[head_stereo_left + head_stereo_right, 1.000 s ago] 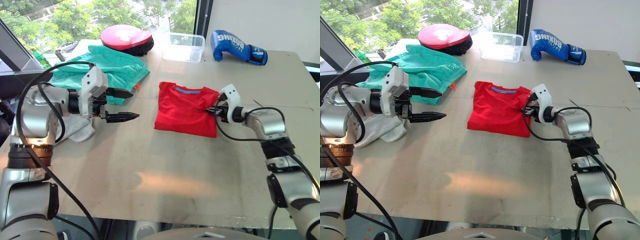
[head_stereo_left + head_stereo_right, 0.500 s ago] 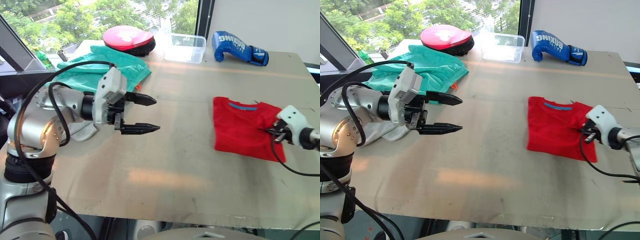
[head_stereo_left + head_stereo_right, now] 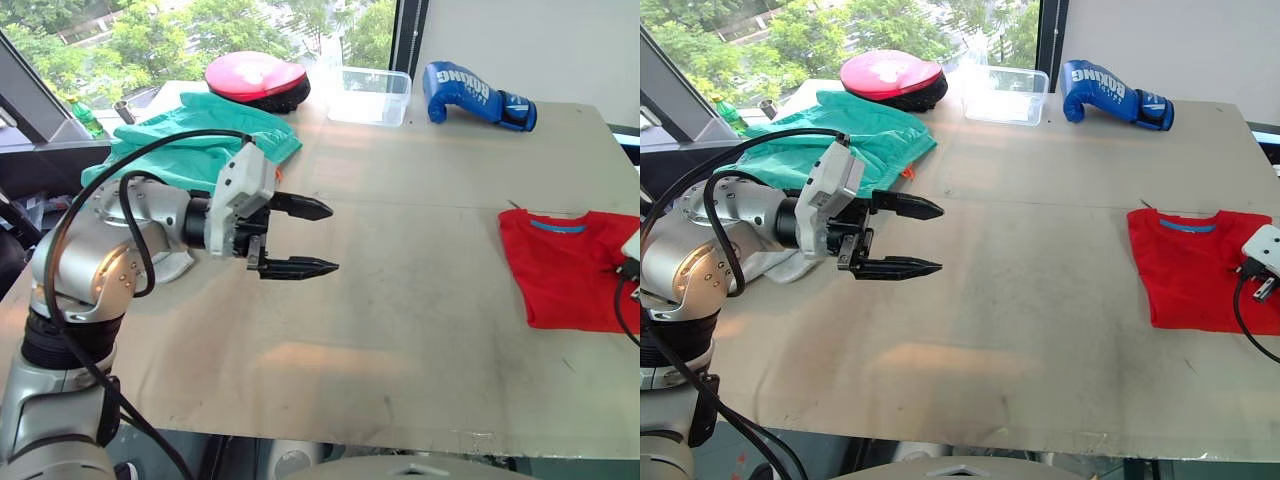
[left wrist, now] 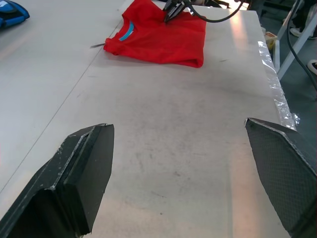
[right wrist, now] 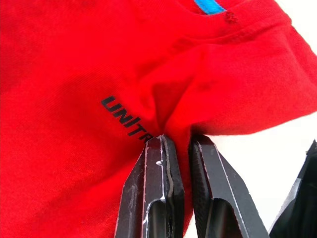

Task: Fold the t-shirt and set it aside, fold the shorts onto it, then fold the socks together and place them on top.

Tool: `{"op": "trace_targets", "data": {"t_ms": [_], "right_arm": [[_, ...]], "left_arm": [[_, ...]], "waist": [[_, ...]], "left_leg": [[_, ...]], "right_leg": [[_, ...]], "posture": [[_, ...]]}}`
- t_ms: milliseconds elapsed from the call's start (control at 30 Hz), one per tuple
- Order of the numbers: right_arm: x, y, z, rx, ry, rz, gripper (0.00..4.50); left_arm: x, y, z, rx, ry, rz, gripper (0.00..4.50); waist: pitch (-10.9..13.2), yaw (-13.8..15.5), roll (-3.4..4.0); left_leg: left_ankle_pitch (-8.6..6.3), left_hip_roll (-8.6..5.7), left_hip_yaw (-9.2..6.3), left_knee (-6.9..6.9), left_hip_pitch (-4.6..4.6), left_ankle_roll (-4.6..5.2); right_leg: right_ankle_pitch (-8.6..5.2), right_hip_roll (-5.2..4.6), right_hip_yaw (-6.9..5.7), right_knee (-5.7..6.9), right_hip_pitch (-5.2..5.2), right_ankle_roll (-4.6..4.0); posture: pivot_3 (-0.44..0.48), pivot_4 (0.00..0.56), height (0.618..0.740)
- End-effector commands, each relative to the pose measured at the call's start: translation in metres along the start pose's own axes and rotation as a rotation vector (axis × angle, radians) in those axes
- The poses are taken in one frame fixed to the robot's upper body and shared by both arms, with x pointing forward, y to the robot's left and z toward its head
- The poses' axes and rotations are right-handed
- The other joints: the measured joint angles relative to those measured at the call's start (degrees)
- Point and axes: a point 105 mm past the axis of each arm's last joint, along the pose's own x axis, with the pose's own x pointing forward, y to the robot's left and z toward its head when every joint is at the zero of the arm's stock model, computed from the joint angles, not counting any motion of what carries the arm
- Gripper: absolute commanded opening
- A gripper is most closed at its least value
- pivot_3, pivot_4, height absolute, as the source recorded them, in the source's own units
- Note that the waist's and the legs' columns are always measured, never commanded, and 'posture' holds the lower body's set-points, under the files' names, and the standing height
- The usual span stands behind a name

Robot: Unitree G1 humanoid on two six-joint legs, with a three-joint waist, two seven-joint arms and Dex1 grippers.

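The folded red t-shirt [image 3: 565,268] lies flat at the table's right edge, blue neck band facing the far side. My right gripper [image 5: 176,141] is shut on a pinch of its fabric beside the black lettering. The teal shorts [image 3: 200,135] lie spread at the far left. A bit of the light grey socks [image 3: 172,268] shows beneath my left forearm. My left gripper [image 3: 322,238] hovers open over the bare middle-left of the table, nothing between its fingers [image 4: 84,168]. It points toward the t-shirt [image 4: 158,37].
Along the far edge sit a red-pink round pad [image 3: 252,76], a clear plastic box [image 3: 368,95] and a blue boxing glove [image 3: 478,95]. A green bottle [image 3: 85,118] stands off the left side. A seam line crosses the tabletop [image 3: 420,300].
My right gripper has dragged the folded t-shirt from the table's middle to its right edge. My left gripper, still open, has moved to the right, away from the shorts.
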Motion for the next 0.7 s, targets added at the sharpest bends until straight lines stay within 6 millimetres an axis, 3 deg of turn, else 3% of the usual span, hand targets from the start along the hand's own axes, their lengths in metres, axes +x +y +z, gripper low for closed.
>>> {"op": "trace_targets", "data": {"t_ms": [33, 100, 167, 300, 400, 500, 700], "right_arm": [[-0.005, -0.01, 0.007, -0.004, -0.029, -0.031, 0.86], [-0.006, -0.013, 0.012, -0.012, -0.059, -0.044, 1.5], [-0.008, -0.015, 0.018, -0.025, -0.093, -0.055, 2.48], [-0.016, -0.023, 0.05, -0.011, -0.261, -0.1, 4.47], [-0.028, -0.01, 0.088, 0.032, -0.466, -0.03, 4.47], [-0.039, 0.003, 0.11, 0.097, -0.568, 0.032, 4.47], [-0.07, 0.044, 0.173, 0.188, -0.895, 0.2, 4.47]], "left_arm": [[0.0, -0.003, 0.004, 0.023, -0.013, -0.003, 4.5], [-0.002, -0.001, 0.001, 0.018, -0.008, 0.008, 4.5], [-0.003, 0.0, 0.0, 0.016, -0.004, 0.016, 4.5], [-0.009, 0.005, -0.006, 0.007, 0.003, 0.059, 4.5], [-0.017, 0.015, -0.012, 0.0, -0.007, 0.138, 4.5], [-0.025, 0.027, -0.018, 0.005, -0.008, 0.21, 4.5], [-0.047, 0.072, -0.049, 0.016, 0.04, 0.478, 4.5]], "waist": [[0.0, 0.1, 0.0], [0.0, 0.1, 0.01], [0.0, 0.0, 0.01], [0.0, 0.0, 0.04], [0.0, -0.1, 0.04], [0.0, 0.2, 0.04], [0.0, 0.5, 0.04]], "left_leg": [[0.0, 0.0, 0.0, 0.0, 0.0, 0.0], [0.0, 0.0, 0.0, 0.0, 0.0, 0.0], [0.0, 0.0, 0.01, 0.0, 0.01, 0.0], [0.0, 0.0, 0.05, 0.0, 0.04, 0.0], [0.0, 0.04, 0.06, -0.02, 0.08, -0.01], [0.0, 0.07, 0.0, -0.04, 0.13, -0.01], [-0.01, 0.02, -0.02, -0.03, 0.13, 0.0]], "right_leg": [[0.0, 0.0, 0.0, 0.0, 0.0, 0.0], [0.0, -0.01, 0.0, 0.0, 0.0, 0.0], [0.0, -0.01, 0.01, 0.0, 0.0, 0.0], [0.0, -0.01, 0.04, 0.0, 0.01, 0.0], [0.0, 0.02, 0.06, 0.02, 0.03, 0.0], [0.0, 0.03, 0.0, 0.01, 0.13, 0.0], [0.0, -0.04, -0.06, -0.02, 0.18, 0.0]], "posture": [[0.0, 0.15, 0.735], [0.0, 0.15, 0.735], [0.0, 0.15, 0.735], [0.0, 0.15, 0.735], [0.0, 0.15, 0.735], [0.0, 0.15, 0.735], [0.0, 0.15, 0.735]]}}
